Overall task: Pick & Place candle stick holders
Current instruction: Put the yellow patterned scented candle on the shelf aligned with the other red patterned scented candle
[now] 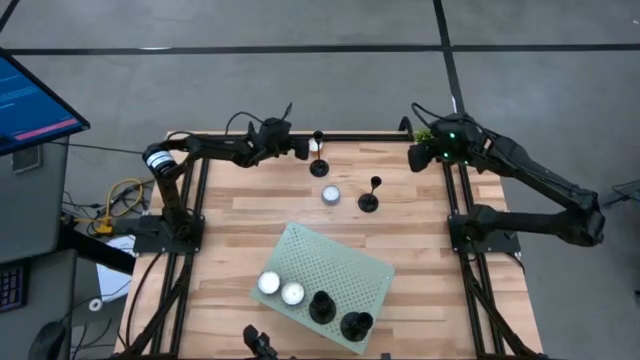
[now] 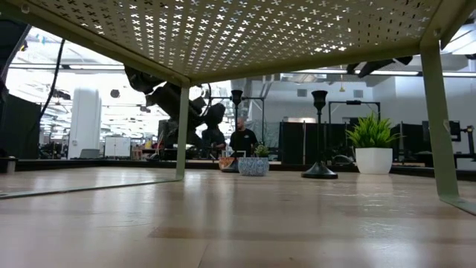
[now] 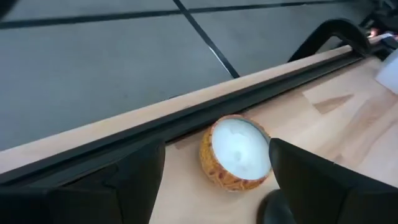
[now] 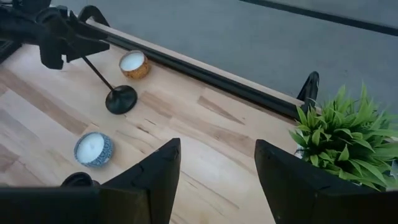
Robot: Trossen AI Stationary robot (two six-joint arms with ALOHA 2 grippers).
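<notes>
Two black candle stick holders [image 1: 337,316] stood nearest on the perforated green tray [image 1: 362,270], while the left gripper [image 1: 303,148], jaws apart, hovered at the table's far edge beside a third holder [image 1: 318,152], a fourth holder [image 1: 370,196] stood mid-table, and the right gripper [image 1: 417,155], fingers parted, waited far right.

My table [image 1: 240,220] is pale, smooth wood planks. The green tray [image 1: 340,262] looks like matt perforated metal. The candle stick holders [image 1: 369,203] beside me are matt black.
</notes>
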